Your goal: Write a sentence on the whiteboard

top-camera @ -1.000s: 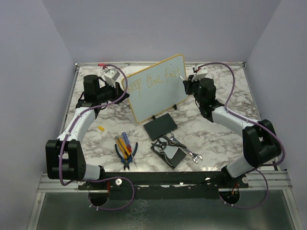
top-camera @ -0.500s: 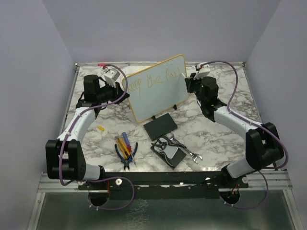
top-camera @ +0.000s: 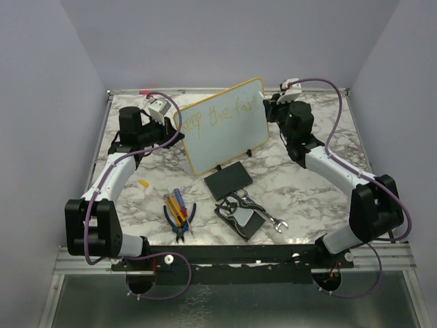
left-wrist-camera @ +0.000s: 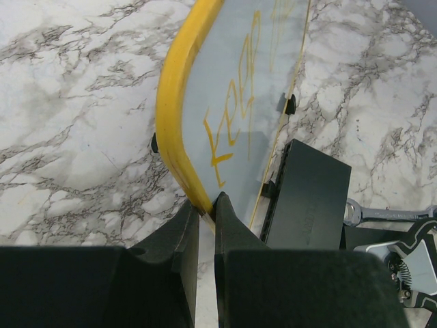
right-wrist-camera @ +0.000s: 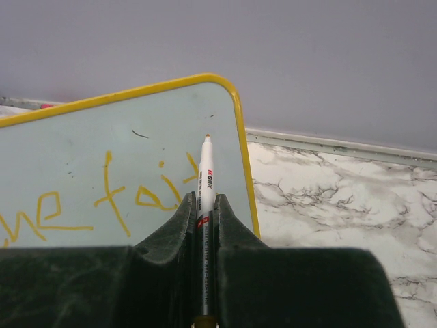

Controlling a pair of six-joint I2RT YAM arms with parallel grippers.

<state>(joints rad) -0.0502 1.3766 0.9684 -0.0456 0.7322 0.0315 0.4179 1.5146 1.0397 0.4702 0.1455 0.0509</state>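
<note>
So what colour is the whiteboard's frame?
Yellow; the whiteboard frame shows best in the left wrist view.

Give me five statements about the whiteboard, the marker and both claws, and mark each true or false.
1. The left claw is shut on the whiteboard's yellow frame. True.
2. The right claw is open and empty. False: it is shut on a marker.
3. The sentence is written in blue. False: it is yellowish-orange.
4. A black pad lies on the table in front of the whiteboard. True.
5. The whiteboard lies flat. False: it stands tilted on the table.
</note>
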